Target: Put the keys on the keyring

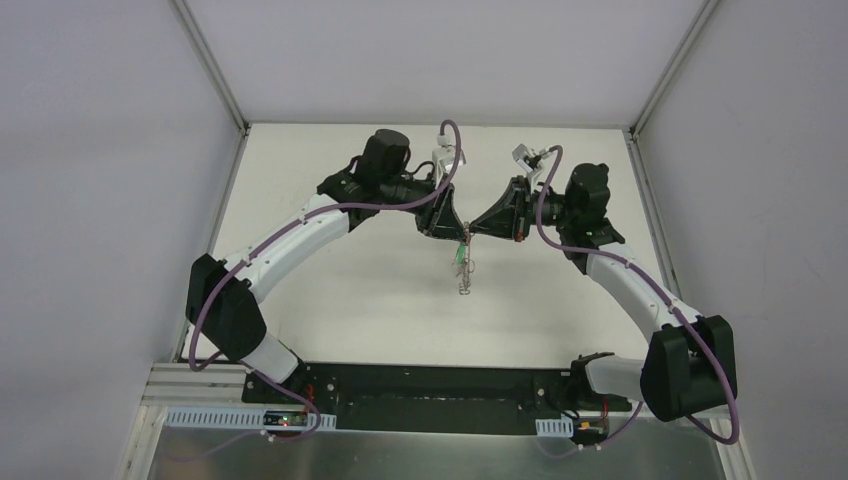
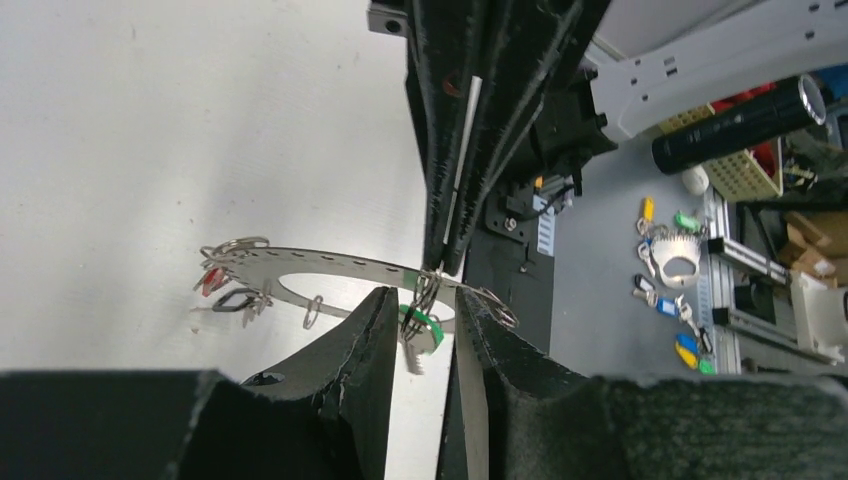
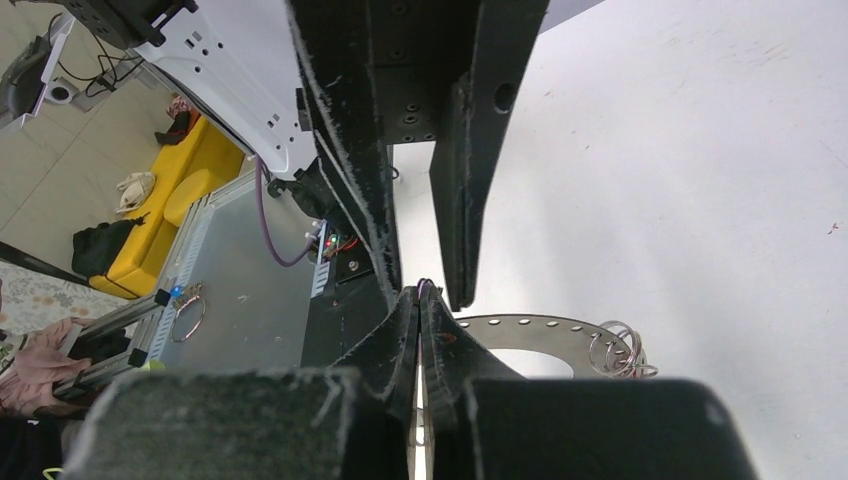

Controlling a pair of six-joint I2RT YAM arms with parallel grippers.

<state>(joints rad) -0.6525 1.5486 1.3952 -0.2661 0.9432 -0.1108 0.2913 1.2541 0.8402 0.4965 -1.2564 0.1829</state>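
Note:
The keyring [image 2: 330, 265], a flat grey ring with holes along its rim, hangs above the white table between the two arms [image 1: 462, 268]. My right gripper [image 3: 418, 297] is shut on its rim and shows in the left wrist view as two black fingers [image 2: 450, 150] coming down onto the ring. A green-headed key [image 2: 428, 326] dangles from a wire loop at that spot. My left gripper [image 2: 427, 300] stands open around this key, a gap on each side. A red key [image 2: 210, 282] and a dark key [image 2: 236, 298] hang at the ring's far end.
Empty wire loops [image 3: 618, 352] sit on the ring's rim. Past the table edge lie several loose tagged keys [image 2: 668, 292] and a black cylinder [image 2: 740, 125]. Grey walls close the table in on three sides [image 1: 110, 200].

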